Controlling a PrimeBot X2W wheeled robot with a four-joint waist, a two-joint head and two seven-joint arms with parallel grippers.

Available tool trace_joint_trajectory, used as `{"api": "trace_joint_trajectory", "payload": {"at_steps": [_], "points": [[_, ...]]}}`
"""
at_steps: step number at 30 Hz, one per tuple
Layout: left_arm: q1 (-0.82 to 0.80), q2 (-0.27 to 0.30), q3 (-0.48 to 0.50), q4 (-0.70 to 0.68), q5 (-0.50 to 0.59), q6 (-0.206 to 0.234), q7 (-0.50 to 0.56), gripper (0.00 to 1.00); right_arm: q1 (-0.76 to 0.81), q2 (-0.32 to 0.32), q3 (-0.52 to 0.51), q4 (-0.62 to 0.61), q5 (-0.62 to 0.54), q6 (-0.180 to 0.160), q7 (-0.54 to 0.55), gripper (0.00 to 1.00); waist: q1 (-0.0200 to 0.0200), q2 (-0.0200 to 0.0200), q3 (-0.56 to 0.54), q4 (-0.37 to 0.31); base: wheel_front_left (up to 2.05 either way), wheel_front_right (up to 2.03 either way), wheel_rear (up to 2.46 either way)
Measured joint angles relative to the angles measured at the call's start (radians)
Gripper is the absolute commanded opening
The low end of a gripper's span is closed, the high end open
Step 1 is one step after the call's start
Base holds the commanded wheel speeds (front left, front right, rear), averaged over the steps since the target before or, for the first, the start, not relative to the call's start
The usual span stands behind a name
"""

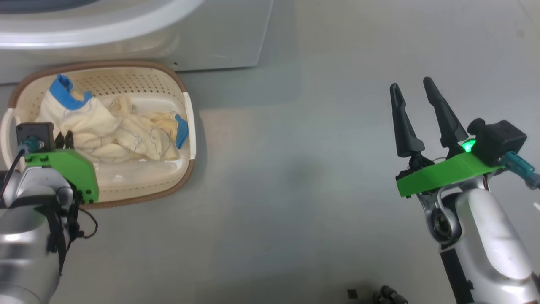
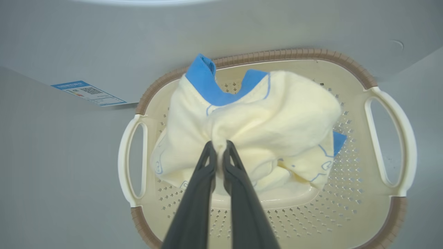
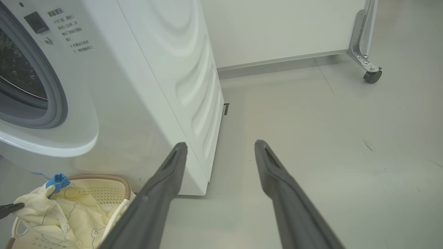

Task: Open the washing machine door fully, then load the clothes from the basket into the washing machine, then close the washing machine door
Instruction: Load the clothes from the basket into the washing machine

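1. Left gripper (image 2: 218, 147): clenched on a fold of the clothes (image 2: 277, 114). I read its two dark fingers as pressed together, with pale yellow fabric pinched between the tips.
2. Clothes: one small bundle, yellow with blue trim, drawn up to a peak at the pinch and sitting over the inside of the basket (image 2: 294, 53). Whether its lower folds rest on the basket bottom I cannot tell.
3. Basket: cream, perforated, with a brown rim. It stands on the floor (image 1: 295, 169) just in front of the washing machine (image 3: 138, 86), near the blue sticker (image 2: 88, 92).
4. Washing machine: in the right wrist view the grey seal (image 3: 57, 103) and the steel drum (image 3: 17, 69) behind it are uncovered, so I judge the door-opening step done. How far the door stands open I cannot tell.
5. Right gripper (image 1: 411, 83): released, fingers spread wide, grasping nothing. It hangs over bare floor well to the right of the basket.
6. Progress, as I judge it: the first step is done. The second is at its start, with the grasp made and the load at the basket rather than at the drum. What remains is carrying the bundle to the drum mouth, letting go inside, and closing the door.
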Motion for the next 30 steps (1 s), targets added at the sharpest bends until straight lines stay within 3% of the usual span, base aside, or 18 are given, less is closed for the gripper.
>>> {"api": "trace_joint_trajectory", "payload": {"at_steps": [6, 15, 30], "points": [[0.086, 0.012, 0.014, -0.081, 0.002, 0.057, -0.036, 0.0, 0.042, -0.002, 0.006, 0.022, 0.0, 0.0, 0.0, 1.0, 0.0, 0.0, -0.103, 0.028, 0.0, 0.0, 0.0], [0.313, 0.086, 0.132, -0.488, 0.093, 0.21, -0.036, 0.0, 0.077, -0.007, 0.008, 0.043, 0.007, 0.0, 0.0, 1.0, 0.0, 0.0, -0.218, 0.065, 0.0, 0.0, 0.0], [0.58, 0.128, 0.244, -0.873, 0.223, 0.326, -0.036, 0.0, 0.129, -0.007, 0.007, 0.063, 0.027, 0.0, 0.0, 1.0, 0.0, 0.0, -0.351, 0.09, 0.0, 0.0, 0.0]]}}
